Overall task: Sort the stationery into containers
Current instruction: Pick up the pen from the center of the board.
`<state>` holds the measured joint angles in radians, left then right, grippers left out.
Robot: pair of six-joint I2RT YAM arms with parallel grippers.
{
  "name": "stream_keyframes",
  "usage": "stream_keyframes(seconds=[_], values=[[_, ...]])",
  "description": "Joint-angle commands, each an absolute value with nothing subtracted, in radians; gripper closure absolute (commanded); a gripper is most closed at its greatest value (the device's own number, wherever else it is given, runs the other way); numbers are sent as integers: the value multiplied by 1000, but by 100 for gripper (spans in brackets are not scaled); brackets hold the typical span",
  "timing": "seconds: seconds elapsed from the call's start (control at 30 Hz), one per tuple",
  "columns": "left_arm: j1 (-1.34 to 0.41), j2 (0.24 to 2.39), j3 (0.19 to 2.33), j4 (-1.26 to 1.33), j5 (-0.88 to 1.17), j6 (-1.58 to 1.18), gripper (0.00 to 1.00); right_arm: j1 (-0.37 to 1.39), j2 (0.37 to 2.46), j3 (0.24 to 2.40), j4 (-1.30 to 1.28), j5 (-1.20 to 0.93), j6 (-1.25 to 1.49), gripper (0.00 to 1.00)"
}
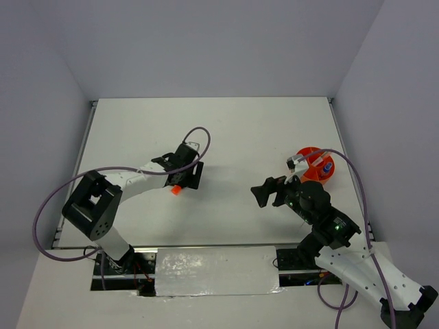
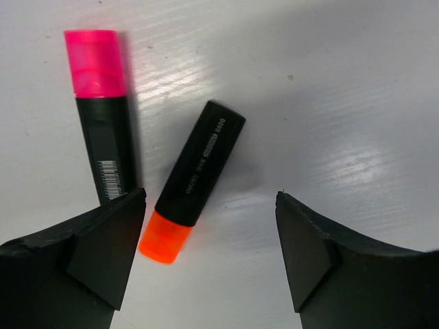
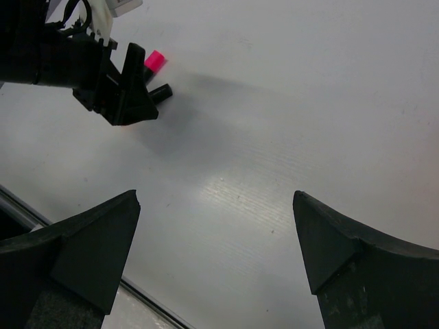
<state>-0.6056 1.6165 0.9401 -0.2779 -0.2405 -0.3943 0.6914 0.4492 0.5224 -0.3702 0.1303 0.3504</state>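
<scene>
left pincer [image 2: 210, 199] released over orange highlighter [image 2: 195, 181] | pink highlighter [image 2: 103, 116] just beside | right pincer [image 3: 216, 199] released above table [image 3: 288, 103]

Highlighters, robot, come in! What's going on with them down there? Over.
Left fingers open, straddling orange-capped highlighter, not gripped yet. Right fingers open, empty. Pink-capped highlighter close beside one left finger, may crowd the grab. Over.
</scene>
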Motion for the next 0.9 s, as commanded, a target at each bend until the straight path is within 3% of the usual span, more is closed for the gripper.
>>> stream_keyframes(seconds=[0.0, 0.13, 0.27, 0.5, 0.6, 0.63, 0.7, 0.87], values=[[-580, 1626, 931, -247, -248, -380, 12, 696, 453, 523, -359, 97, 339, 0], [-566, 1635, 910, -229, -223, -382, 14, 698, 459, 523, -356, 86, 345, 0], [-565, 1626, 885, -238, -212, -406, 30, 696, 469, 537, -360, 80, 348, 0], [-566, 1592, 827, -227, -160, -416, 41, 698, 482, 572, -357, 69, 354, 0], [-566, 1591, 799, -210, -141, -422, 59, 698, 482, 581, -357, 63, 362, 0], [-568, 1588, 789, -206, -137, -431, 81, 696, 480, 583, -354, 57, 365, 0], [-577, 1565, 778, -198, -117, -437, 99, 698, 469, 571, -331, 51, 383, 0], [-649, 1419, 750, -163, -110, -469, 100, 696, 451, 511, -214, 31, 501, 0]])
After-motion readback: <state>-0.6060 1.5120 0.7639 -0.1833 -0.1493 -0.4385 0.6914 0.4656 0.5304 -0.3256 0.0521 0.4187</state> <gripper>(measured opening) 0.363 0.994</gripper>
